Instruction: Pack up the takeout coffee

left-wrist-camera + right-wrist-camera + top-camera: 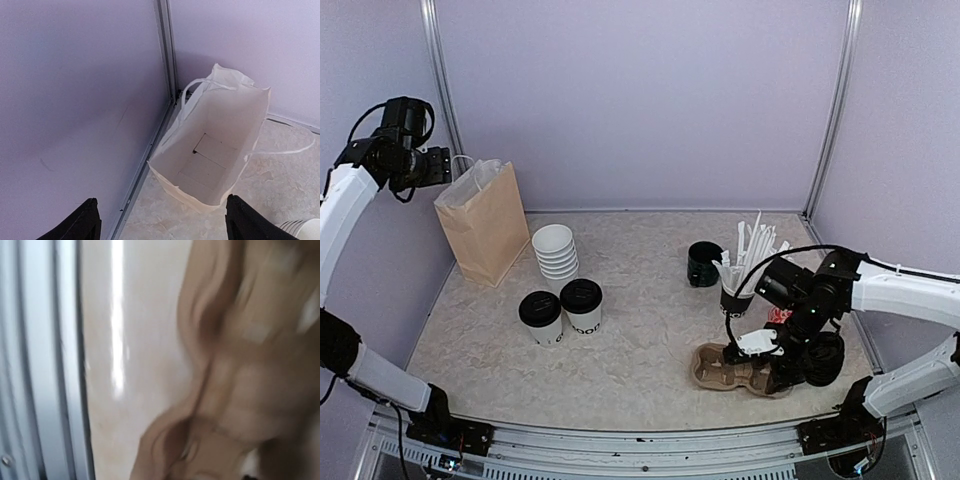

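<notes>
Your L jaws sit high at the back-left corner, above the brown paper bag (485,225). In the left wrist view they're spread wide w/ nothing between them, looking down into the bag's open mouth (225,125) to its flat bottom.

The two task items are both upright on the tabletop (650,320), front-left, lids on: left coffee cup (540,318) and right coffee cup (582,305). They're side by side; can't tell if they touch. Neither arm is near them. The stack of white cups (556,250) stands just behind them, beside the bag.

Your R jaws are low on the right side, over the right end of the cardboard tray (725,368). The right wrist view is blurred: only the tray (240,380) and tabletop show, but the R jaws are partly open.

Behind the tray are the black cup (702,263) and the cup of white sticks (738,285).
</notes>
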`<state>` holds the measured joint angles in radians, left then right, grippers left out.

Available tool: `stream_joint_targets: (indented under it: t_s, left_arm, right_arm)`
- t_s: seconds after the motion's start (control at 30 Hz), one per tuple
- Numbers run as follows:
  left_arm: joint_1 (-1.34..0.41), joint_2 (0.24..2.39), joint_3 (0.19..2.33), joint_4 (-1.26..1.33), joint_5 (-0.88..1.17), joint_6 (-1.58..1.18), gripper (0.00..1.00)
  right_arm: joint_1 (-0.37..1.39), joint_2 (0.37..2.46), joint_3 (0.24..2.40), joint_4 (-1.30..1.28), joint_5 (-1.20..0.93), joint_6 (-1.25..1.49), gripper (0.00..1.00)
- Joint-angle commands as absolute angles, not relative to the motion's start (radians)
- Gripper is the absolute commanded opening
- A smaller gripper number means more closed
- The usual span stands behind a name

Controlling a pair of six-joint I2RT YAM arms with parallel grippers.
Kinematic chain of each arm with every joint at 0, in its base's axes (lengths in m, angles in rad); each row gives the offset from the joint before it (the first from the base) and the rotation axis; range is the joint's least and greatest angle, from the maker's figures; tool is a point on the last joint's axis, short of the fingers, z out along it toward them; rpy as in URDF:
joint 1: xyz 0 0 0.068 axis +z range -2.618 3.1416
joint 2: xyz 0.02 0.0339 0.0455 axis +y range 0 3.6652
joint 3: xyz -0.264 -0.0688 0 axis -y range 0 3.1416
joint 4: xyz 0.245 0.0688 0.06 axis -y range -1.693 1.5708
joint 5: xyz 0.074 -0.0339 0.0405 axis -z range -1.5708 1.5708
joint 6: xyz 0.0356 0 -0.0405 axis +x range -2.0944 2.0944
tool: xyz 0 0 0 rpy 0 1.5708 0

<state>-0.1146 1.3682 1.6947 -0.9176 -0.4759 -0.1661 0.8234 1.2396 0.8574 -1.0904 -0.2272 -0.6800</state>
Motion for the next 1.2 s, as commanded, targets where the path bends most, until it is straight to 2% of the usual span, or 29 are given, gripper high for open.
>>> stream_joint_targets:
  t_s: [0.0, 0.17, 0.47, 0.7, 0.97, 1.17]
  left_arm:
    - [-0.027, 1.440, 1.716, -0.821, -0.331, -0.087, 0.84]
    - [0.072, 1.540, 1.717, -0.756, -0.175, -0.049, 0.80]
    - [0.109, 1.733, 1.842, -0.696, -0.157, 0.029, 0.80]
    - [0.111, 1.905, 2.010, -0.733, -0.141, 0.060, 0.70]
    - [0.112, 1.948, 2.017, -0.740, -0.122, 0.064, 0.46]
    - [0.122, 1.946, 2.007, -0.739, -0.087, 0.057, 0.13]
  right_arm:
    - [0.819, 1.177, 0.983, -1.142, -0.381, -0.742, 0.71]
    - [0.821, 1.148, 1.040, -1.123, -0.458, -0.743, 0.74]
    - [0.821, 1.119, 1.018, -1.097, -0.494, -0.729, 0.75]
    - [0.819, 1.125, 1.008, -1.093, -0.497, -0.728, 0.75]
    - [0.819, 1.143, 1.022, -1.088, -0.491, -0.732, 0.73]
    - [0.819, 1.147, 1.021, -1.081, -0.486, -0.732, 0.72]
